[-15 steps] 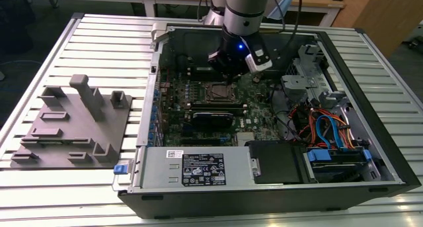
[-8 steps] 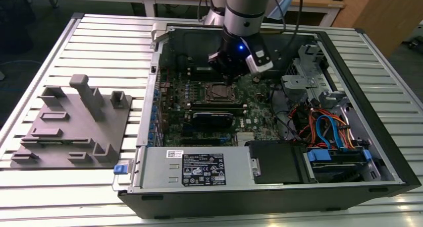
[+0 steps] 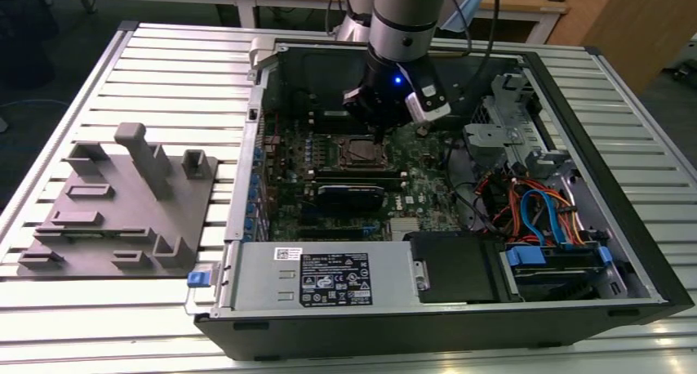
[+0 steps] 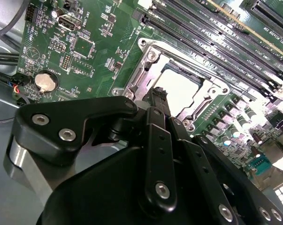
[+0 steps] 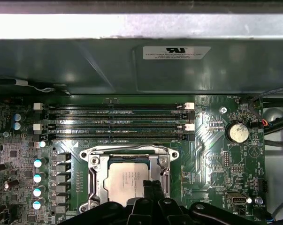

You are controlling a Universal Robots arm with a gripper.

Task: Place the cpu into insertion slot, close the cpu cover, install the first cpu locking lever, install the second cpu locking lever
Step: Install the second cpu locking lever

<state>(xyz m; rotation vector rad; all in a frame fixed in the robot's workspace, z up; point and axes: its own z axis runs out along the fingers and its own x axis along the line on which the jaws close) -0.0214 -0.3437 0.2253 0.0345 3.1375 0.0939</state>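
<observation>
Slatted metal forms the table, and on it lies an open computer case with a grey fixture plate on the exterior view's left. Inside the case, the claw hangs on the arm just above the socket area of the green motherboard. Its black fingers stand pressed together, clenched with nothing between them, their tips over the near edge of the cpu.

That cpu lies flat in the insertion slot, its dull silver top showing through the window of the cpu cover, which lies down over it. In the second wrist view the claw's body hides the near half of the socket, and glare washes out the chip's top. Whether the locking levers are latched cannot be made out. Beyond the socket run long black memory slots, with a coin battery off to one side.
</observation>
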